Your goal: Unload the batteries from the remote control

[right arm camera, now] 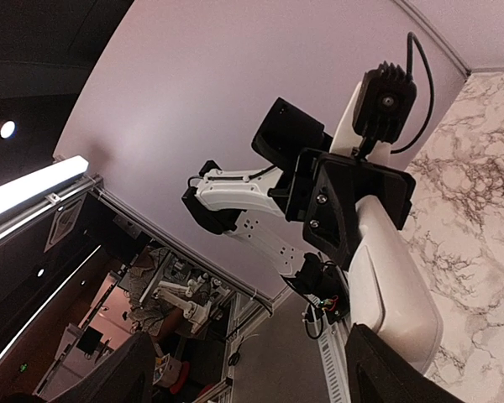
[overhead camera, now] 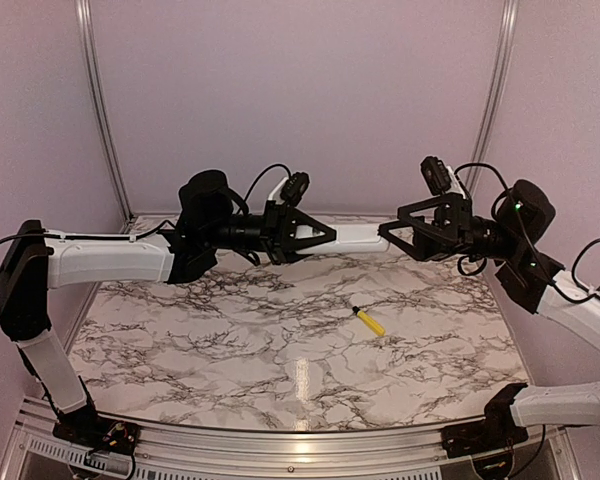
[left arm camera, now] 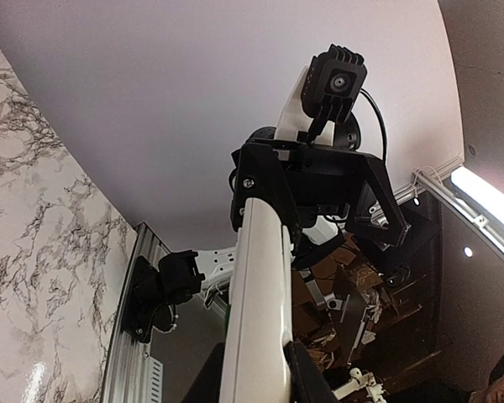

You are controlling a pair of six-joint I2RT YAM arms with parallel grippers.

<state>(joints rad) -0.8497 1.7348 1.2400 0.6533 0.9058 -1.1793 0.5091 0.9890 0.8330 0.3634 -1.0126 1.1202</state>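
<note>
The white remote control [overhead camera: 358, 237] hangs level in the air above the back of the table, between my two grippers. My left gripper [overhead camera: 330, 236] is shut on its left end; in the left wrist view the remote [left arm camera: 260, 285] runs straight out from between the fingers [left arm camera: 309, 379]. My right gripper [overhead camera: 386, 232] is open at the remote's right end. In the right wrist view its jaws stand wide apart, and the remote [right arm camera: 388, 273] lies against the right-hand finger [right arm camera: 395, 369]. The batteries and the dark compartment are hidden.
A yellow-handled screwdriver [overhead camera: 369, 321] lies on the marble table [overhead camera: 230, 340], right of centre and below the remote. Aluminium frame posts [overhead camera: 100, 100] stand at the back corners against lilac walls.
</note>
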